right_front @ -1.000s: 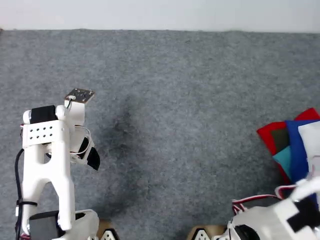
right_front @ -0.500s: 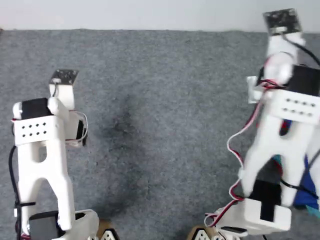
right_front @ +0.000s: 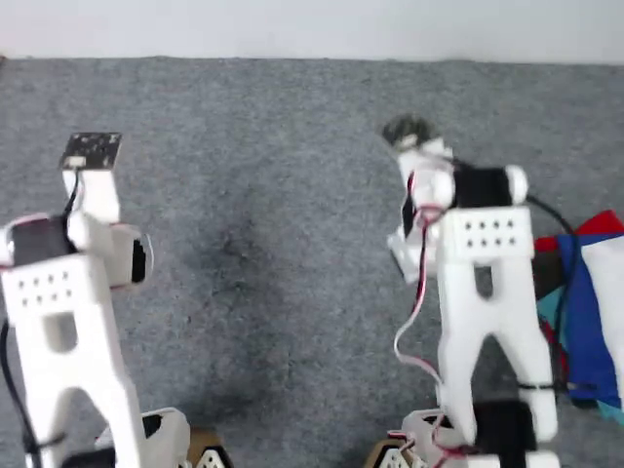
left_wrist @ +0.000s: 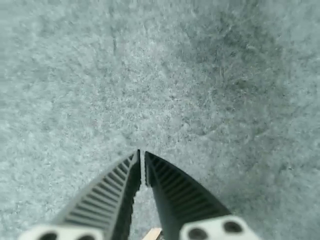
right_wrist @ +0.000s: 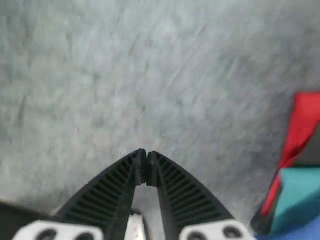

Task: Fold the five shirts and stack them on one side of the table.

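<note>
High view: I see the grey felt-covered worktop from above, with a white wall along its far edge. The left arm stands at the near left corner. The right arm stands right of the middle, with a red wire hanging along its left side. The stack of shirts lies at the worktop's right edge, just beside the right arm, and the arm's white link covers the stack's left border. From here I make out a red shirt at the far side, a blue shirt and a white shirt on top.

Left wrist view: the left gripper is clenched on nothing, its ribbed black fingers meeting at the tips above bare felt.

Right wrist view: the right gripper is likewise clenched and empty, tips pressed together over bare felt. Well apart from the tips, this view gives me the stack's edge from close by: the red shirt under a teal shirt, with the blue shirt over both. I cannot tell the number of shirts in the stack.
</note>
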You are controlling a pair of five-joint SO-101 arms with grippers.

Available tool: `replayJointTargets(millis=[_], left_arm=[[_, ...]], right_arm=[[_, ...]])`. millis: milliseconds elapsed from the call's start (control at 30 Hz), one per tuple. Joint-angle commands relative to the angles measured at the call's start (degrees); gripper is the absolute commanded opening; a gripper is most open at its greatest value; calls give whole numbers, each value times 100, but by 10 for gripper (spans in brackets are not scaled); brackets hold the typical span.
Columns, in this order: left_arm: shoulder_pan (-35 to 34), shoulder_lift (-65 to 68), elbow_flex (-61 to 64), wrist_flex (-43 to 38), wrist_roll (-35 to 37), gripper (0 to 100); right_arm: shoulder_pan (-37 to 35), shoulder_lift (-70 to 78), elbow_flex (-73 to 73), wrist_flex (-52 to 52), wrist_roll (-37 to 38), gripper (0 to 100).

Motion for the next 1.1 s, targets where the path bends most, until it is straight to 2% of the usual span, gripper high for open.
replayJointTargets(millis=[0,133,267,400,700,867,1000,1067], left_arm=[[-26,-1310,382,167,44,13],[-26,-2655,1385,167,0,13],[-35,-3613,1974,-193,-598,13],[-62,-4176,2624,-475,-1248,13],[-62,-5301,3635,-1029,-1459,13],[-70,-6312,4514,-941,-2048,13],[-62,-7552,4927,-818,-2066,13],[-26,-7525,5007,-897,-2066,13]], right_arm=[[-75,-927,809,215,79,18],[-57,-1921,2057,163,114,18],[-119,-2712,3692,-901,88,14],[-145,-3415,4536,-1631,88,14],[-92,-4514,6418,-2826,79,14],[-171,-5218,6857,-2923,79,14],[-180,-5930,7182,-2879,79,14],[-180,-6360,7543,-2941,79,14]])
